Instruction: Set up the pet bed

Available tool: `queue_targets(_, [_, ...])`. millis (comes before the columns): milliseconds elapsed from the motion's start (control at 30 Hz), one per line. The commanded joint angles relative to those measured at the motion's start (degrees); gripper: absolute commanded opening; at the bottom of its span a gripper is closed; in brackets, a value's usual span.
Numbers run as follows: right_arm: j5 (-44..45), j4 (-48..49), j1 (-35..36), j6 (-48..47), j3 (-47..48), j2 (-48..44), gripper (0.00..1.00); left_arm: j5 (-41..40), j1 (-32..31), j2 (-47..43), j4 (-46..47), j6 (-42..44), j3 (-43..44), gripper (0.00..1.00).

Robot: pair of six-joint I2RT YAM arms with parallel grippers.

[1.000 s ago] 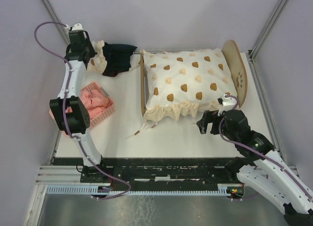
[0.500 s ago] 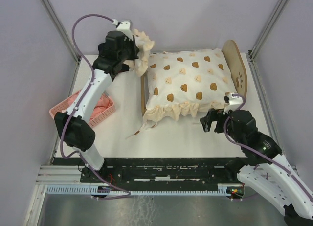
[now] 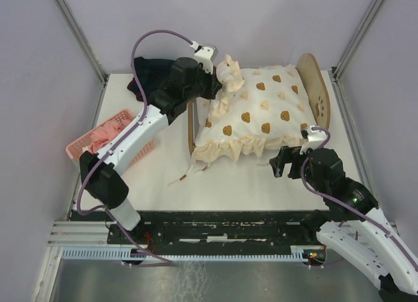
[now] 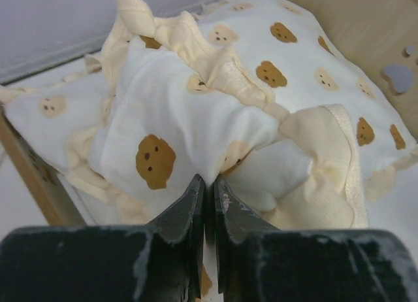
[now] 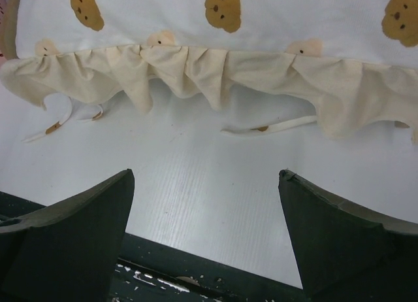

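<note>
The pet bed [image 3: 319,93] is a plywood frame with a paw-print headboard on the right and a low footboard [image 3: 191,122] on the left. A cream bear-print quilt [image 3: 261,116] covers it. My left gripper [image 3: 219,86] hangs over the foot end, shut on a small ruffled bear-print pillow [image 3: 230,76]. In the left wrist view the jaws [image 4: 208,180] pinch a fold of that pillow [image 4: 196,112] above the quilt [image 4: 307,47]. My right gripper [image 3: 287,163] stands open over the white tabletop just in front of the bed. Its wrist view shows the quilt's frill [image 5: 196,67] ahead of the empty gripper [image 5: 206,174].
A pink basket [image 3: 81,145] with pink cloth sits at the left, partly under my left arm. A dark cloth [image 3: 153,76] lies at the back left. Loose quilt ties [image 5: 268,127] trail on the table in front of the bed.
My left arm has swung from the back left corner to the right, carrying the pillow to above the bed's foot end. The dark cloth stayed behind. My right arm barely shifted.
</note>
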Motion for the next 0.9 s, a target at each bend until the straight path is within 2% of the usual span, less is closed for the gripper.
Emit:
queue_targets(0, [1.7,1.0,0.0,-0.7,2.7,0.5,0.99,5.4,-0.9,0.1,4.4,-3.6,-2.3,0.24])
queue_targets(100, [2.3,0.8,-0.1,-0.2,3.9,1.4,0.99,7.9,-1.0,-0.6,5.1,-6.5,-3.9,0.42])
queue_targets(300, [1.3,3.5,0.0,0.3,8.0,5.7,1.0,6.4,-0.9,-6.5,5.2,-9.1,-10.1,0.64])
queue_targets(333, [1.1,4.3,0.0,0.3,8.8,6.8,1.0,6.1,-1.0,-8.0,5.3,-9.3,-11.5,0.71])
queue_targets(400, [0.6,5.9,0.0,0.4,10.7,9.2,0.97,5.8,-0.9,-11.0,5.5,-9.9,-14.2,0.94])
queue_targets(433, [0.2,6.9,-0.1,0.5,11.7,10.6,0.95,6.2,-0.9,-12.7,5.5,-10.0,-15.6,1.0])
queue_targets(633, [-1.9,10.4,-0.1,0.5,20.1,21.6,0.73,6.1,-0.9,-23.3,3.3,-9.1,-23.8,0.99])
queue_targets(867, [-1.4,13.5,0.1,-0.3,29.8,34.1,0.55,5.4,-0.9,-38.5,0.3,-4.3,-36.5,0.99])
